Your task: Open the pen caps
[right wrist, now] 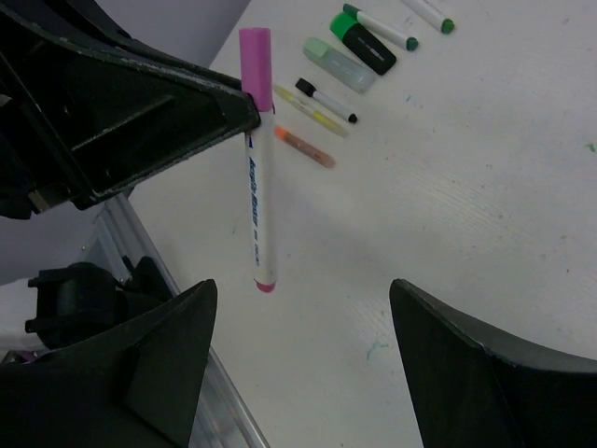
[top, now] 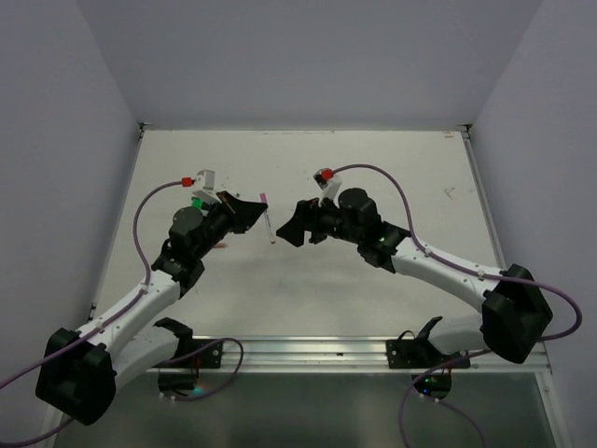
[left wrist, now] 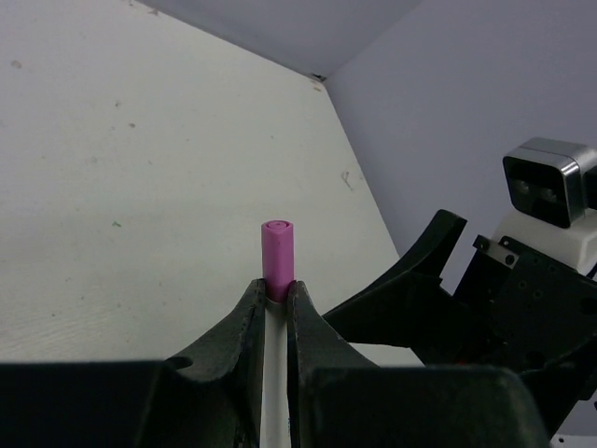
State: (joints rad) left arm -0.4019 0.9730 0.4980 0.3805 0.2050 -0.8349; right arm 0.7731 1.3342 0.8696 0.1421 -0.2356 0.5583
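Observation:
My left gripper (left wrist: 277,286) is shut on a white pen (right wrist: 256,215) just below its pink cap (left wrist: 277,247). It holds the pen off the table, cap end pointing away from the wrist. In the top view the left gripper (top: 258,211) holds this pen (top: 270,227) at mid-table with its cap (top: 265,197) towards the back. My right gripper (right wrist: 303,299) is open and empty, facing the pen from the right (top: 289,222), a short way off and not touching it. The pink cap (right wrist: 256,63) sits on the pen.
Several other pens lie in a row on the table behind the held pen: green-capped white ones (right wrist: 381,26), a black and green marker (right wrist: 364,44), a pale green one (right wrist: 338,63), a black-capped one (right wrist: 326,100), a yellow one (right wrist: 311,112) and an orange one (right wrist: 304,147). A metal rail (top: 308,353) runs along the near edge.

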